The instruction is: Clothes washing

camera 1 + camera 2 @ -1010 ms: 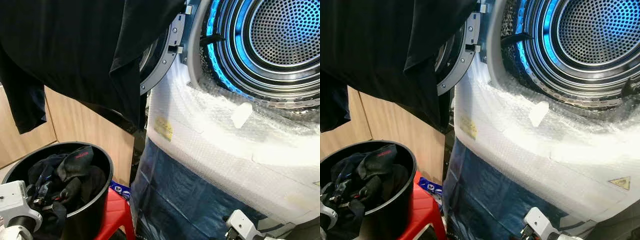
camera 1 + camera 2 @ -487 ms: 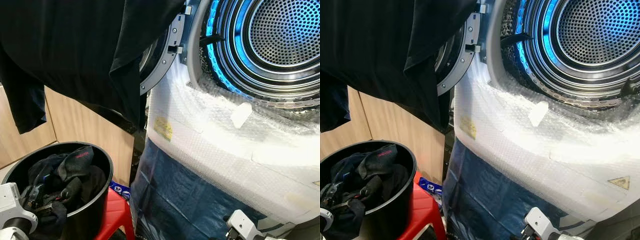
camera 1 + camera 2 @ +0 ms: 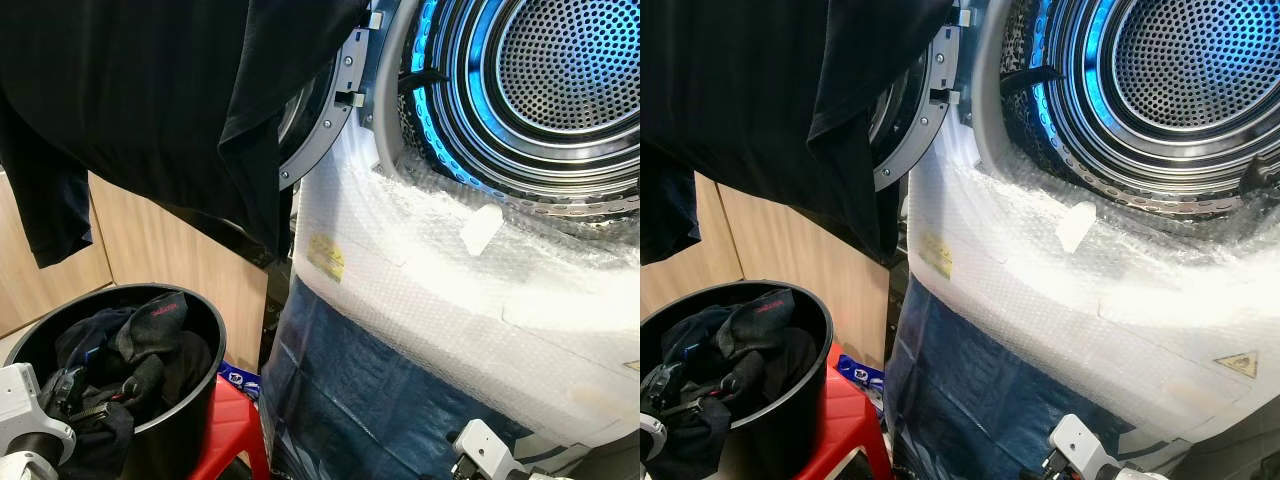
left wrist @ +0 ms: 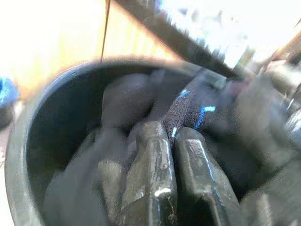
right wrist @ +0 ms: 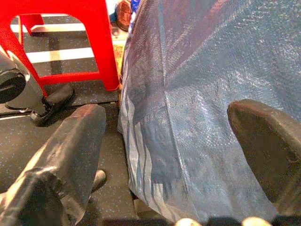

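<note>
Wooden panelling is seen behind a black bucket that stands on a red stool, just beside a front-loading washing machine whose body is wrapped in bubble film above and blue sheeting below. Its door is swung open, and a large black garment is draped over it; the blue-lit steel drum appears to hold no laundry yet. Dark clothes are piled inside the bucket. Compared with a second ago, the left arm is seen to have hardly moved at the bucket's near side, and the left gripper is now buried among the clothes, its fingers pinched together on a fold of dark knit cloth with blue flecks. The grasp is judged to be made, so lifting the piece out and carrying it across to the drum would be the step to follow. The left wrist is bent down into the bucket from its near rim. The right gripper is held low in front of the blue sheeting, near the floor, its fingers spread wide and holding nothing; that arm seems idle.
</note>
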Controlling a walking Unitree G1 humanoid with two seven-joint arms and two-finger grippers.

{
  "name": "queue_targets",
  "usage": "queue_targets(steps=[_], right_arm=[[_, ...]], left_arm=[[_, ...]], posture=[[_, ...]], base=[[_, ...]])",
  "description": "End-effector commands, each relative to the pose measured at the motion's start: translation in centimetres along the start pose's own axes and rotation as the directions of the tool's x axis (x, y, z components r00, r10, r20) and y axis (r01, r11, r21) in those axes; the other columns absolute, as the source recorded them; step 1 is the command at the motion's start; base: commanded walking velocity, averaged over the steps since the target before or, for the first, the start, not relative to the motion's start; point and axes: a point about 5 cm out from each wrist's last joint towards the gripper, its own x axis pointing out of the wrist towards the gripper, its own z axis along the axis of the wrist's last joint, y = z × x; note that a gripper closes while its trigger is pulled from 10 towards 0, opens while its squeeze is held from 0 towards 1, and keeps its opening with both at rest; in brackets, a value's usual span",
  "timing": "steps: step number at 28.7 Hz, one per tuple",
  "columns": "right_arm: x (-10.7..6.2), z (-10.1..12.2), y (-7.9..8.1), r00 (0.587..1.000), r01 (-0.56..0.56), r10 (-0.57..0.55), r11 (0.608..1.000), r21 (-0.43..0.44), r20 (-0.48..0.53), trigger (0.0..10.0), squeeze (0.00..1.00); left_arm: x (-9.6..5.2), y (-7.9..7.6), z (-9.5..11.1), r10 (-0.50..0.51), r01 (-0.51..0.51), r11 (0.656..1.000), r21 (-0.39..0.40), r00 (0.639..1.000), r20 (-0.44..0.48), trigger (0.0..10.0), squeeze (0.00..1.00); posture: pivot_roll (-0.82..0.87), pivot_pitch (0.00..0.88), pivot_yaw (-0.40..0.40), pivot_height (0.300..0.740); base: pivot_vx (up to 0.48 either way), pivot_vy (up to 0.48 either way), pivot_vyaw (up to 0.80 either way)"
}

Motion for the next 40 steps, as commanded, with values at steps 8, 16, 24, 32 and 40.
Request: queue_targets(steps=[8,16,24,32,40], right_arm=[[0.3,1.6,-0.9,0.999,0.004,-0.004,1.0,-0.023,0.032,10.0,0.0],[0.6,2.7,-0.9,0.996,-0.044,0.046,0.999,-0.032,0.078,10.0,0.0],[0.7,7.3,0.7,0.925,-0.281,0.287,0.958,-0.06,0.249,10.0,0.0],[-0.2,9.9,0.7,0.899,-0.253,0.24,0.967,-0.012,0.367,10.0,0.0],[-0.7,11.8,-0.9,0.877,-0.117,0.057,0.988,0.096,0.478,10.0,0.0]], left_arm=[[0.5,-3.1,5.9,-0.142,0.138,0.99,0.036,0.949,0.28,10.0,0.0],[0.8,-5.6,7.1,-0.241,0.225,0.97,0.088,0.923,0.298,10.0,0.0],[1.2,-16.0,7.1,-0.686,0.678,0.727,0.103,0.717,0.122,10.0,0.0],[0.7,-19.9,5.6,-0.783,0.782,0.621,0.048,0.619,0.062,10.0,0.0],[0.8,-21.6,4.5,-0.795,0.793,0.607,0.051,0.607,0.018,10.0,0.0]], posture=[[0.13,0.0,-0.111,0.74],[0.13,0.0,-0.107,0.74],[0.12,0.0,-0.086,0.74],[0.08,0.0,-0.069,0.74],[0.07,0.0,-0.061,0.74]], base=[[0.0,0.0,0.0],[0.0,0.0,0.0],[0.0,0.0,0.0],[0.0,0.0,0.0],[0.0,0.0,0.0]])
